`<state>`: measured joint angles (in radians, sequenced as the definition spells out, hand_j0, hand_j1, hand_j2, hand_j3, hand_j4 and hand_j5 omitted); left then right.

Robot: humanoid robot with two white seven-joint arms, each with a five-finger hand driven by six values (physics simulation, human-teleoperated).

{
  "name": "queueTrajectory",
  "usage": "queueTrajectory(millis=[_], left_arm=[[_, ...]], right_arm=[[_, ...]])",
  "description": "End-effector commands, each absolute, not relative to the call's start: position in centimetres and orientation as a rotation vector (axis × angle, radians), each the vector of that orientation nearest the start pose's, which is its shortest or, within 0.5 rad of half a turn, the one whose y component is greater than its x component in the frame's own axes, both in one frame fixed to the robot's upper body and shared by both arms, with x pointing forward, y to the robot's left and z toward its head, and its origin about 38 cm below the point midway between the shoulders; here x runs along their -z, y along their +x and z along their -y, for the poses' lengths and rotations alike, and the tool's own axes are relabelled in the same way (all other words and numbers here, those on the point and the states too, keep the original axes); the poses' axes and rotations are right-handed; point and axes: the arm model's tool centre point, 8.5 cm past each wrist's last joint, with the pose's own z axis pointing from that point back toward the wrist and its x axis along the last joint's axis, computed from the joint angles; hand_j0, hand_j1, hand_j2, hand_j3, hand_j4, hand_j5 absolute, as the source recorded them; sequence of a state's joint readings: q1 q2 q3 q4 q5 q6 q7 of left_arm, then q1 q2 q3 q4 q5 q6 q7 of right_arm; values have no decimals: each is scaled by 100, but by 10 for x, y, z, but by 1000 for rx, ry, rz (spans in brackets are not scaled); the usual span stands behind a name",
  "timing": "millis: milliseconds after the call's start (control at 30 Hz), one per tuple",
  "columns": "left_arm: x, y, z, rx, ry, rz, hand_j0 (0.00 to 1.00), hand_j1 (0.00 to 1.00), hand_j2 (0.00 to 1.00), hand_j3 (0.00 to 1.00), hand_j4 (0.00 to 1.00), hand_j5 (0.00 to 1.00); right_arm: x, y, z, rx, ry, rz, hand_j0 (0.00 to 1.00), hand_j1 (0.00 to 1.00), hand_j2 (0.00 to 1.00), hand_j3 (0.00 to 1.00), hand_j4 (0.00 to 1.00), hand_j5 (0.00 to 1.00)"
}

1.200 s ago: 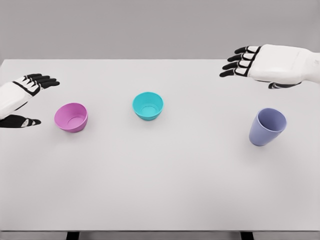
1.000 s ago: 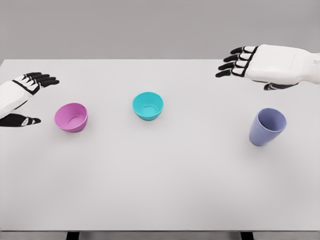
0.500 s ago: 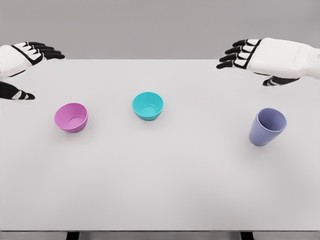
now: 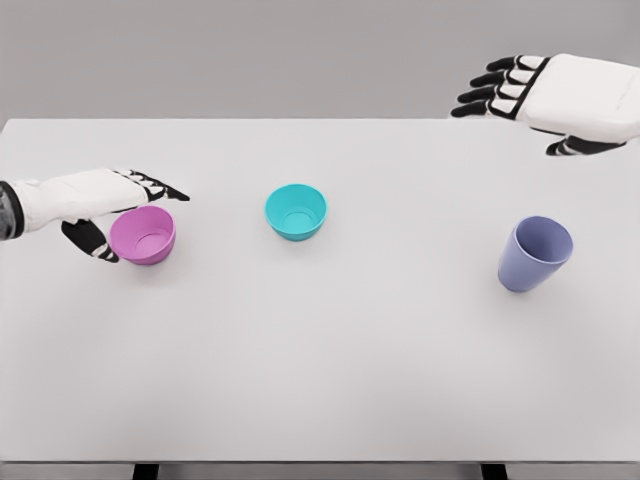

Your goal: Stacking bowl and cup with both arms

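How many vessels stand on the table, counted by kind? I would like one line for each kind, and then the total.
Bowls: 2, the pink bowl and the teal bowl
Cups: 1, the purple cup
Total: 3

I have only the head view, looking down and forward over the white table [image 4: 320, 380] from the near edge, its far edge running level across the upper part of the picture with grey wall behind. It sits far enough back to take in nearly the table's whole width, and with no second view to compare, nothing is shared.
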<state>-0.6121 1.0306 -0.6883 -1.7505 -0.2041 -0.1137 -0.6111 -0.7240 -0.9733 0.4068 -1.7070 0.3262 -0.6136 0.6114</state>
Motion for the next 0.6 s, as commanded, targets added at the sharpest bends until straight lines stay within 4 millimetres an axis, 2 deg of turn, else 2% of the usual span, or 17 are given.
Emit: queueTrajectory(millis=[0, 100, 167, 567], left_arm=[[-232, 399, -316, 1903, 391, 1120, 100, 100, 100, 100, 100, 100], [-230, 399, -318, 1905, 391, 1117, 100, 100, 100, 100, 100, 100], [-231, 399, -317, 1908, 404, 1119, 100, 100, 100, 100, 100, 100], [-227, 403, -319, 1868, 412, 1093, 100, 100, 100, 100, 100, 100]], right_arm=[[-363, 402, 313, 2730, 919, -1939, 100, 100, 100, 100, 100, 100], [-362, 403, 313, 2734, 916, -1939, 100, 100, 100, 100, 100, 100], [-353, 402, 314, 2758, 891, -1940, 100, 100, 100, 100, 100, 100], [-352, 403, 312, 2753, 885, -1951, 100, 100, 100, 100, 100, 100]])
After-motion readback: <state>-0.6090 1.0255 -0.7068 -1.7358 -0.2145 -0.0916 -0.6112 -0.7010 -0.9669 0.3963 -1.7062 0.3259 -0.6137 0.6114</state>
